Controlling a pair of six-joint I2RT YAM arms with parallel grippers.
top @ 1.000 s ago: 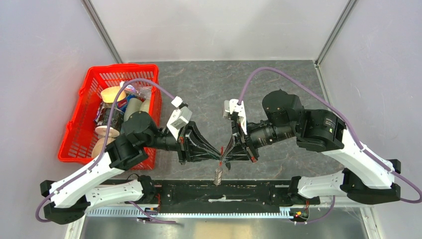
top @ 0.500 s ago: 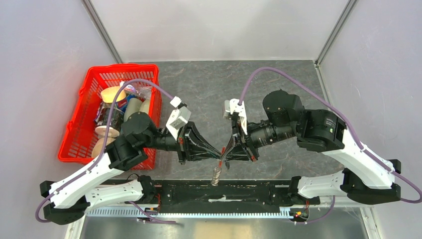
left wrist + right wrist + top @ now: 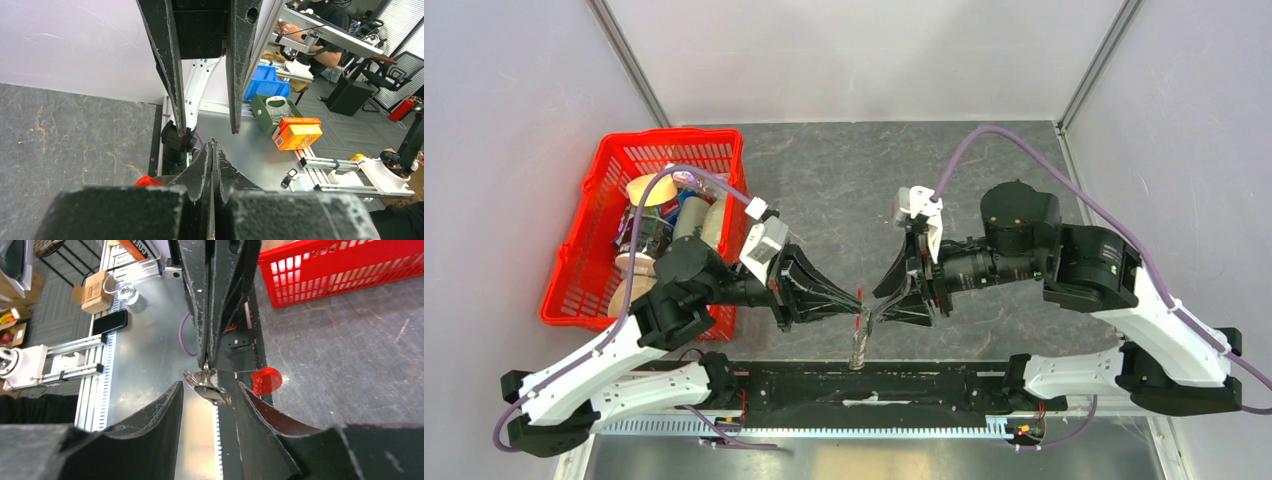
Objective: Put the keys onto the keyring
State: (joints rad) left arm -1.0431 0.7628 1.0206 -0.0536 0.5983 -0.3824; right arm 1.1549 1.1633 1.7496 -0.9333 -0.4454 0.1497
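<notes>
A red plastic mesh basket [image 3: 574,262], filled with tubs and packets, sits well out to the left of my left hand [image 3: 852,300] on the grey marbled surface [image 3: 844,170]. My left hand is clenched, its two black fingers [image 3: 204,165] pressed flat together. Their tips pinch the top of the grey metal keyring [image 3: 206,386]. The keyring hangs below those tips as a small bundle of silver loops, clear of the surface and over its near edge. Its bright red round tag [image 3: 266,381] sticks out from the bundle on a thin wire.

Just right of that, my right hand [image 3: 876,306] faces my left hand tip to tip. It is released, with its fingers [image 3: 165,412] spread apart. The metal bundle sits in the gap between them, nearer one finger than the other. I cannot tell whether it touches that finger.

I cannot pick the tiny silver key out from the rings in that bundle, so I cannot say whether it is threaded on.
</notes>
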